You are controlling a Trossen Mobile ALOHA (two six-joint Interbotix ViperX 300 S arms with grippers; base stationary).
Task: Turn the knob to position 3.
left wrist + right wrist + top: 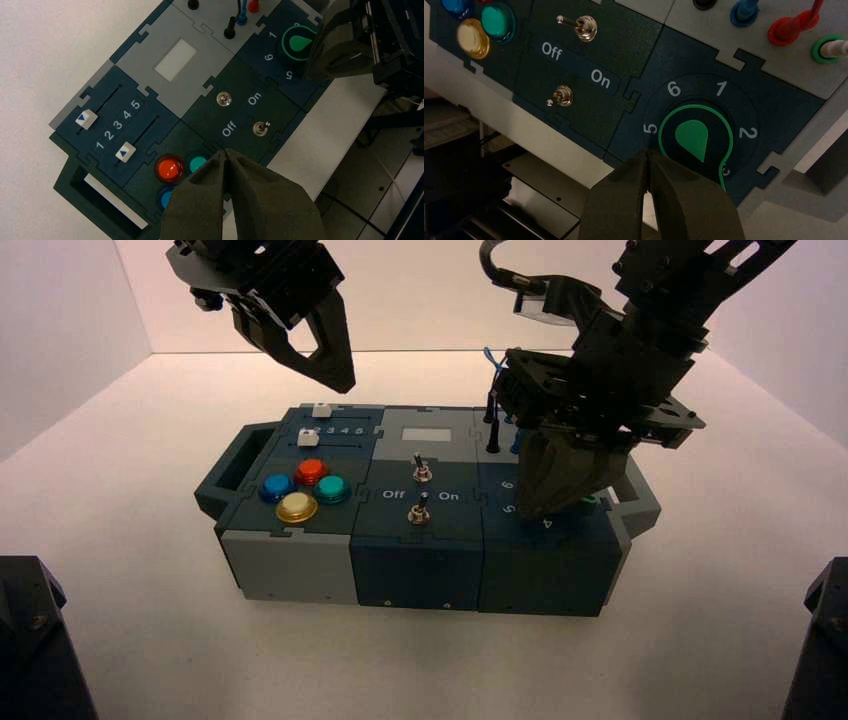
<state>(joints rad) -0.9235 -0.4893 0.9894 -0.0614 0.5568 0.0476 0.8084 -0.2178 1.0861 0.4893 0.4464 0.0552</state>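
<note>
The idle left pincer (338, 380), pressed together, hangs at the box's 11 o'clock. The right pincer (530, 508), nearer the knob, is pressed together over the dark teal dial panel (791, 107). Towards its 3 o'clock sits the round black knob with green outline (694, 137), its long axis aimed near the partly hidden white numeral 3 (726, 171); probably only slight turning remains.
</note>
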